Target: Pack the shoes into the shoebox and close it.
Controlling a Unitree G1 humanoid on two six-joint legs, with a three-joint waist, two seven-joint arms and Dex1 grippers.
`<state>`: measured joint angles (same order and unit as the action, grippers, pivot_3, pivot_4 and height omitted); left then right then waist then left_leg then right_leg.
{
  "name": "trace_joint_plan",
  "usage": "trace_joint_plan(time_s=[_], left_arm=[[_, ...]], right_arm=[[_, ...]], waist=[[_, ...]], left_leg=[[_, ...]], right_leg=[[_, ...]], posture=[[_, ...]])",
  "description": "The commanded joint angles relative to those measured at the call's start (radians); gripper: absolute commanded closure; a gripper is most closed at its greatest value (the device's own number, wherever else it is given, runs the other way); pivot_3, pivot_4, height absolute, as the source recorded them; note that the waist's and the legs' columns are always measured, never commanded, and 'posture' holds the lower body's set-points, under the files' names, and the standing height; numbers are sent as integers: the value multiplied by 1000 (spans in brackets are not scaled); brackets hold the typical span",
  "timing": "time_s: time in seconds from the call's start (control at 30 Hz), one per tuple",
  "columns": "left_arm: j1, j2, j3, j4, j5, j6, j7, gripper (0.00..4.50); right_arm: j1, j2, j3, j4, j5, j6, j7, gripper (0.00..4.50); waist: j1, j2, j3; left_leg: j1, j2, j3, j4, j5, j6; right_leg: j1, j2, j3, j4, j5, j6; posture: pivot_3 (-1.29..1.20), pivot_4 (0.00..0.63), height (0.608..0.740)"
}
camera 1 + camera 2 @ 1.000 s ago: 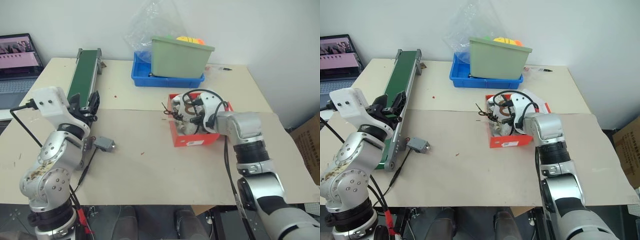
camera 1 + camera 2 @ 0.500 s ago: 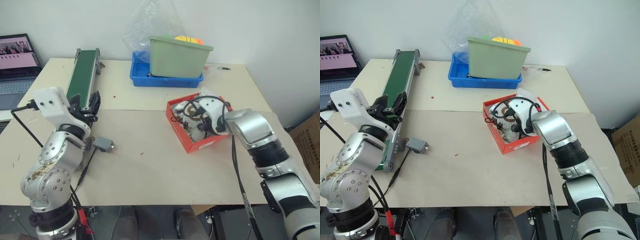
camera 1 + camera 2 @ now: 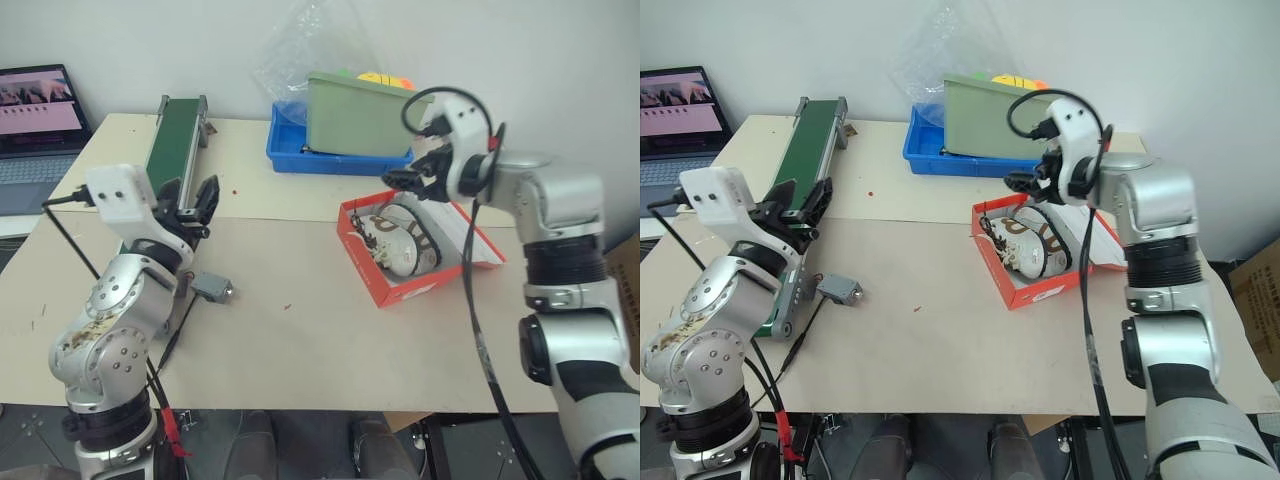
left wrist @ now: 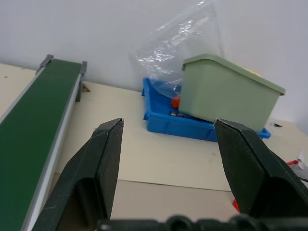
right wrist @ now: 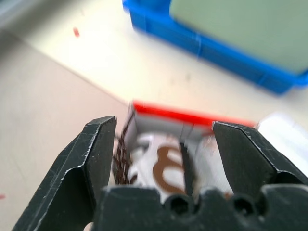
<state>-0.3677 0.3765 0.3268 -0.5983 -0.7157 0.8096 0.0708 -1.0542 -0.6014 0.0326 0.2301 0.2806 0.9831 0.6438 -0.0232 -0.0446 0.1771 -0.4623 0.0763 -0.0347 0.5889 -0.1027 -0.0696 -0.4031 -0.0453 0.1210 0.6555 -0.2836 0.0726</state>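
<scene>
Shoes (image 3: pixel 400 243) lie inside the open shoebox (image 3: pixel 372 272) — both hands, right (image 3: pixel 410 182) and left (image 3: pixel 190 200), gape empty.

Open tabletop (image 3: pixel 300 330) left of the shoebox (image 3: pixel 385 285); blue tray (image 3: pixel 335 160) and green bin (image 3: pixel 365 118) close behind.

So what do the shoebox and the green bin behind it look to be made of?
The shoebox looks like matte cardboard: thin flat red-orange walls, white inside, a folded flap lid lying open. The green bin looks like moulded plastic: smooth pale walls, a thick rolled rim and a faint sheen.
</scene>
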Motion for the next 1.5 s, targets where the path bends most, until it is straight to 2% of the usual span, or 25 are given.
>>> trace_joint_plan(time_s=[0.03, 0.17, 0.2, 0.33, 0.43, 0.53, 0.6, 0.73, 0.93, 1.17, 1.3, 1.5], left_arm=[[-45, 43, -47, 27, -26, 8, -106, 1299], [-81, 111, -107, 79, -34, 25, -234, 1299], [-92, 133, -124, 96, -31, 30, -269, 1299], [-127, 202, -183, 151, -22, 35, -400, 1299], [-157, 243, -243, 169, -25, 54, -499, 1299], [-177, 291, -306, 150, -31, 85, -587, 1299], [-184, 310, -320, 137, -36, 104, -616, 1299], [-199, 340, -308, 107, -53, 144, -639, 1299], [-199, 356, -268, 74, -70, 188, -633, 1299], [-209, 385, -242, 53, -88, 229, -631, 1299], [-219, 393, -239, 52, -85, 241, -630, 1299], [-237, 403, -249, 62, -74, 242, -638, 1299]], right_arm=[[97, -133, -31, -154, 60, -46, 169, 1508], [272, -295, -12, -270, 40, -112, 276, 2819], [308, -318, -40, -285, 54, -90, 276, 3324], [439, -357, -170, -319, 117, 3, 257, 4485], [586, -323, -300, -317, 143, 17, 204, 4485], [693, -229, -341, -276, 104, -77, 98, 4485], [701, -132, -392, -220, 129, -104, 31, 4485], [738, -24, -376, -24, 57, -293, -61, 4485], [609, 83, -404, 410, 33, -623, -127, 4485], [410, 110, -435, 810, 35, -867, -147, 4485], [339, 118, -448, 935, 44, -941, -154, 4485], [261, 126, -489, 982, 78, -996, -137, 4485]], waist=[[8, 0, 0], [8, 1, 1], [6, 1, 1], [-9, 2, 1], [-9, 2, 1], [-6, 2, 1], [-13, 2, 1], [-25, 3, 1], [-29, 5, 2], [-44, 5, 2], [-48, 5, 2], [-48, 5, 2]], left_leg=[[0, 0, 0, 0, 0, 0], [-1, 0, 0, 0, 0, 0], [0, 0, 0, 0, 0, 0], [1, 0, 1, 1, 0, 0], [1, 0, 1, 0, 0, 0], [1, 0, 1, 1, 0, 0], [1, 0, 1, 2, 0, 0], [2, 0, 1, 2, 0, 1], [2, 0, 2, 2, 0, 1], [5, 0, 1, 2, 0, 1], [6, 0, 1, 2, 0, 1], [7, 0, 1, 2, 0, 1]], right_leg=[[-1, 0, 0, 0, 0, 0], [-1, 0, 0, 0, 0, 0], [-1, 0, 0, 0, 0, 1], [-1, 0, 2, 1, -1, 1], [0, 0, 2, 1, -1, 1], [1, 0, 2, 1, -1, 1], [1, 0, 2, 2, -1, 1], [0, 0, 3, 4, -2, 2], [1, 0, 3, 4, -1, 2], [4, 0, 2, 4, -1, 2], [7, 0, 2, 2, -1, 2], [8, 0, 2, 2, -1, 2]], posture=[[0, 150, 740], [0, 150, 740], [0, 150, 740], [0, 150, 740], [0, 150, 740], [0, 150, 740], [0, 150, 740], [0, 150, 740], [0, 150, 740], [0, 150, 740], [0, 150, 740], [0, 150, 740]])
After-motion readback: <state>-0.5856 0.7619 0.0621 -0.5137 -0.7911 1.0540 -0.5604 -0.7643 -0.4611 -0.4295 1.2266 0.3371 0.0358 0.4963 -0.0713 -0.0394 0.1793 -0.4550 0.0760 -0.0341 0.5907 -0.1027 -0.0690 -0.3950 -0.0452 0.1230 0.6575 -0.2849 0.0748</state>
